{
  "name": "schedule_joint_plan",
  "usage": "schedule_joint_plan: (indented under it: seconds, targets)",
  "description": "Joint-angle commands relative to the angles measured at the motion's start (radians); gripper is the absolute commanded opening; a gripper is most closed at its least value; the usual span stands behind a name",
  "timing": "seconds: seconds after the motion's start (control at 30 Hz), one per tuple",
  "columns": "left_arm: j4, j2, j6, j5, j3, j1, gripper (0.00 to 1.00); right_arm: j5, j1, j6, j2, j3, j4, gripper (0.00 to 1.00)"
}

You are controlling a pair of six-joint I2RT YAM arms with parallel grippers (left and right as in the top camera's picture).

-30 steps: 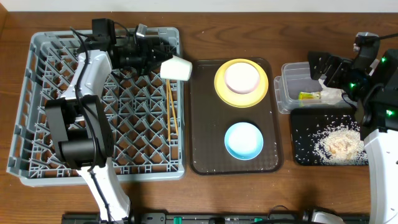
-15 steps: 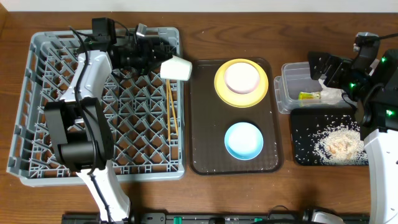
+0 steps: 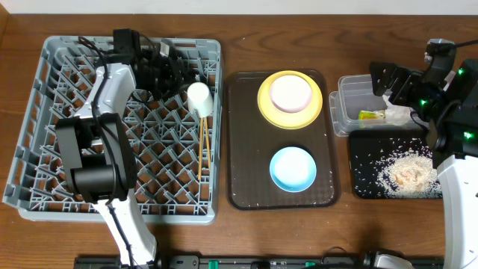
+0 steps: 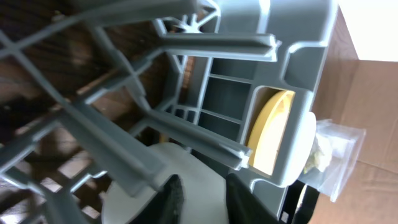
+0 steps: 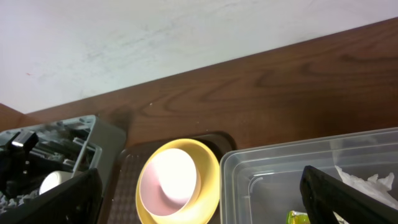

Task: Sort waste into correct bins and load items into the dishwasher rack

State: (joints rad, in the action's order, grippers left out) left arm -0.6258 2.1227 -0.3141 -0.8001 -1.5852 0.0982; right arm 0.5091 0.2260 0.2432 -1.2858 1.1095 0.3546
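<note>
The white cup (image 3: 199, 97) rests in the grey dishwasher rack (image 3: 45, 149) near its right rim, above the wooden chopsticks (image 3: 206, 138). My left gripper (image 3: 179, 77) is just left of it. In the left wrist view its fingers (image 4: 173, 198) stand slightly apart, open, with the cup (image 4: 205, 168) behind the gap. The yellow plate (image 3: 267, 104) carries a cream cup (image 3: 290, 92). The light-blue bowl (image 3: 293, 168) sits nearer. My right gripper (image 3: 392, 84) hangs wide open over the clear tub (image 3: 349, 88), which holds the wrapper (image 3: 370, 115) and napkin (image 3: 399, 113). Rice (image 3: 407, 172) lies in the black tray (image 3: 366, 187).
The plate and bowl stand on a brown serving tray (image 3: 243, 134) between the rack and the bins. The right wrist view shows the plate (image 5: 210, 163), the tub's rim (image 5: 280, 155) and a wall behind the table.
The cup has gone from hanging tilted at the rack's right edge to resting inside the rack. My left jaws have parted and the rack has shifted slightly. The right arm is still.
</note>
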Motion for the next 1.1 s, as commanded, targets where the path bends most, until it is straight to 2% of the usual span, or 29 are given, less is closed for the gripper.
schedule_joint_plan:
  seconds: [0.0,0.3,0.5,0.63,0.83,0.97,1.07]
  targets:
    - [-0.028,0.104,0.04,0.225,0.079,0.003,0.34,0.011,0.006,-0.016,0.001,0.001,0.002,0.99]
    - [-0.016,-0.101,0.04,0.233,0.055,0.003,0.4,0.011,0.006,-0.016,0.001,0.001,0.002,0.99]
    - [-0.024,-0.331,0.04,0.371,0.055,-0.013,0.42,0.011,0.006,-0.016,0.001,0.001,0.002,0.99]
    - [-0.033,-0.471,0.04,0.445,0.055,-0.054,0.48,0.011,0.006,-0.016,0.001,0.001,0.002,0.99]
    - [-0.187,-0.614,0.04,0.482,0.055,-0.225,0.44,0.011,0.006,-0.016,0.001,0.001,0.002,0.99]
    - [-0.299,-0.613,0.04,0.571,0.071,-0.41,0.44,0.011,0.006,-0.016,0.001,0.001,0.002,0.99]
    - [-0.309,-0.598,0.021,0.634,0.12,-0.544,0.44,0.011,0.006,-0.016,0.001,0.001,0.002,0.99]
